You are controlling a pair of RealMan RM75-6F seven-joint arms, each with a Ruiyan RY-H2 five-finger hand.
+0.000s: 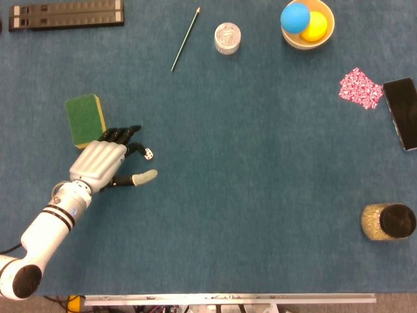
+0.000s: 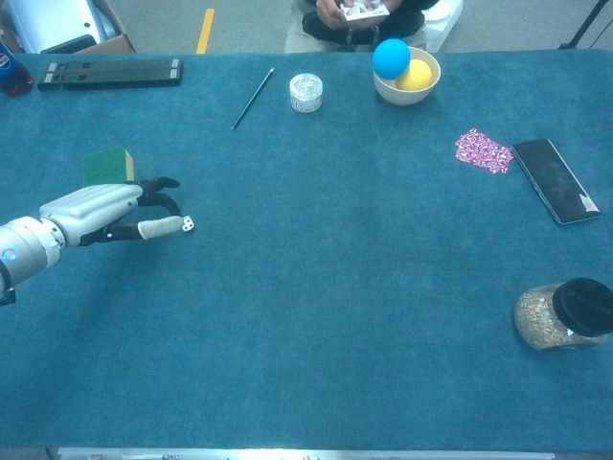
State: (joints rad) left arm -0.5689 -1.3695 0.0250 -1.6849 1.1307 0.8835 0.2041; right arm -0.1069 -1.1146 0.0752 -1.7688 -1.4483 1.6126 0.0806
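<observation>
Die (image 1: 148, 154), white with dark pips, lying on the blue table cover (image 1: 247, 195) at about 9 o'clock from table centre, well apart from everything along the far edge. Cube form: no long axis and no pointing direction to record; its edges sit slightly turned against the table edge, and the top face cannot be read.

Left hand (image 1: 104, 163): fingers spread and lightly curled around the die without closing. Dark fingertips (image 1: 133, 149) just beside the die at its 9 o'clock, pale thumb tip (image 1: 147, 175) at its 6 o'clock. Holds nothing; whether any fingertip touches the die cannot be told. Right hand: not seen in either view.

Sponge (image 1: 85, 119), green with a yellow side, at 11 o'clock from the left hand, just beyond the knuckles.

Risk, as a judgement: the die is small and light, so an uneven closing could flick it out toward 3 o'clock or roll it onto another face; cause would be fingers arriving ahead of the thumb. A low wrist could also nudge the sponge.

Far edge: black bar (image 1: 65, 14), thin stick (image 1: 185, 40), small clear jar (image 1: 227, 38), bowl (image 1: 322, 36) with two balls. Right edge: patterned packet (image 1: 360, 88), phone (image 1: 402, 112), dark-lidded jar (image 1: 388, 222).
</observation>
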